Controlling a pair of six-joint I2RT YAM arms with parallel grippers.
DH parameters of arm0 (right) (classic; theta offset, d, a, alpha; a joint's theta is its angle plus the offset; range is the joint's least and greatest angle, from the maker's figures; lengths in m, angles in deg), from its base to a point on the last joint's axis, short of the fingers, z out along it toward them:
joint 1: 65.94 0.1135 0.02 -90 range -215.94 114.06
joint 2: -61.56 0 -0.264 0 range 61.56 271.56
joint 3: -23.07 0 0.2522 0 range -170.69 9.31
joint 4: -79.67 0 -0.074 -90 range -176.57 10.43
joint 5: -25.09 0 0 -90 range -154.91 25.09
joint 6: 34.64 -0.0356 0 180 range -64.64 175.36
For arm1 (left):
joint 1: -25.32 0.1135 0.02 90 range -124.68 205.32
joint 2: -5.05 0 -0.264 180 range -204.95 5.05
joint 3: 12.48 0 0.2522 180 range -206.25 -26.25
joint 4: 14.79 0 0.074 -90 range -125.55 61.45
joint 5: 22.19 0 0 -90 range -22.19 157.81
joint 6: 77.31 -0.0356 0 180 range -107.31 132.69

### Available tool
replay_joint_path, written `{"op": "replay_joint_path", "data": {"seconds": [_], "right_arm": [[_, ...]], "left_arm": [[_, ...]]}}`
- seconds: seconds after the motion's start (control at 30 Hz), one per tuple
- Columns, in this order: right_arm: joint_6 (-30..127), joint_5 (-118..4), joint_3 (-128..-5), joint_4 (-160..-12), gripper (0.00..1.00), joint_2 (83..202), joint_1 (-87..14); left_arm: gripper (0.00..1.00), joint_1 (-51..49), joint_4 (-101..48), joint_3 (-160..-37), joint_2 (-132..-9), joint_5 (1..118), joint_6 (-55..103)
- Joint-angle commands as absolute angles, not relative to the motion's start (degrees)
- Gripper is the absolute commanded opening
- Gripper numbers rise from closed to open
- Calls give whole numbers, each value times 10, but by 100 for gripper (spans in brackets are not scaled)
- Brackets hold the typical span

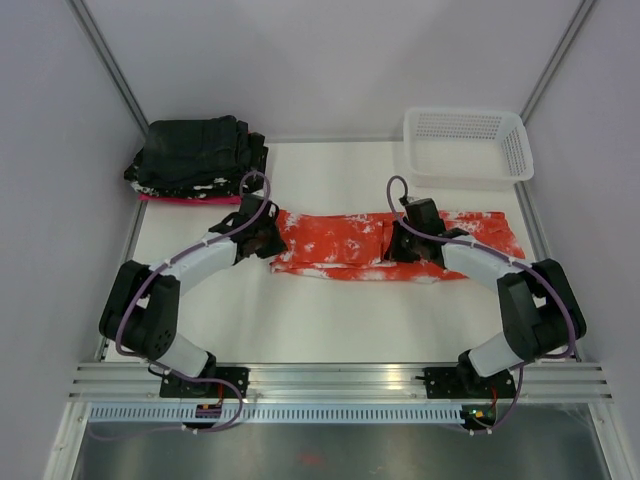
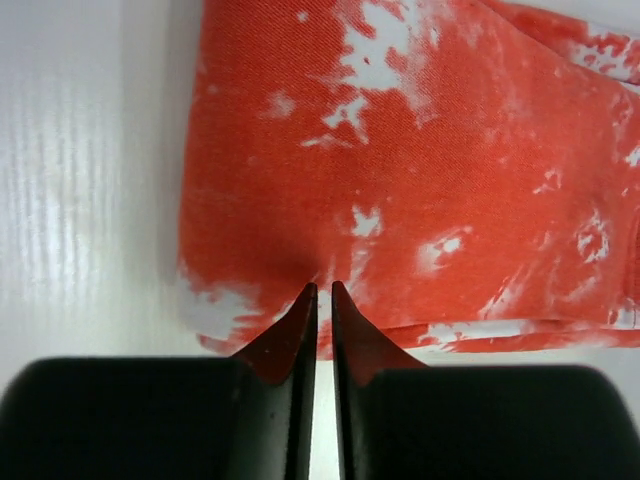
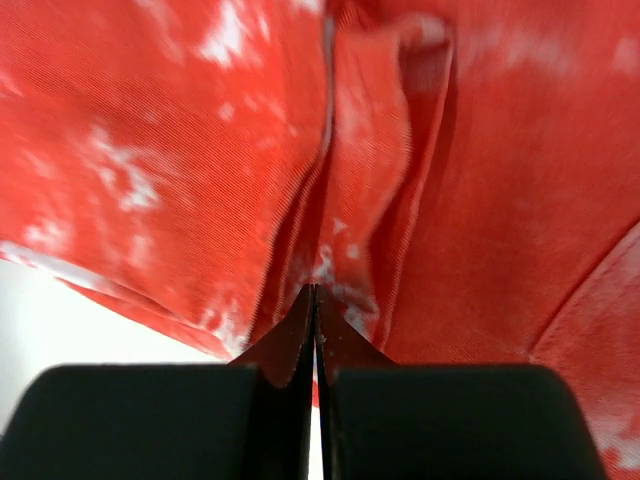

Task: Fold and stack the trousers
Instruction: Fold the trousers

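The trousers (image 1: 340,245) lie stretched left to right across the middle of the white worktop (image 1: 330,320), a long orange-red strip splashed with white. The left end effector (image 2: 322,288) sits at the strip's left end, its fingers drawn almost together with only a thin slit between them, and the cloth puckers right at the tips (that reads as a pinch on the edge). The right end effector (image 3: 315,290) is down on the fabric right of centre, fingers pressed tight, with a raised ridge of cloth running up from the tips. At the far left corner sits a pile of black folded garments (image 1: 195,155) on a pink cloth (image 1: 185,198). A white basket (image 1: 467,148) stands far right.
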State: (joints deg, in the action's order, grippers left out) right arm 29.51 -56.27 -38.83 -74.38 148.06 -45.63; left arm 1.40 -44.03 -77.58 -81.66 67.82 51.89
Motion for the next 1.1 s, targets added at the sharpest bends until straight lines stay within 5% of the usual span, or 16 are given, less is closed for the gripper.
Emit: {"op": "replay_joint_path", "data": {"seconds": [0.0,0.33,0.73,1.07], "right_arm": [[281,-570,-340,-782,0,1497,-445],[302,-607,-308,-764,0,1497,-444],[311,-616,-396,-717,2,1419,-443],[253,-630,-297,-768,4,1391,-431]], "left_arm": [[10,14,-401,-760,-845,632,493],[3,15,-416,-749,-914,673,475],[2,52,-423,-677,-842,705,482],[2,91,-448,-653,-821,720,499]]}}
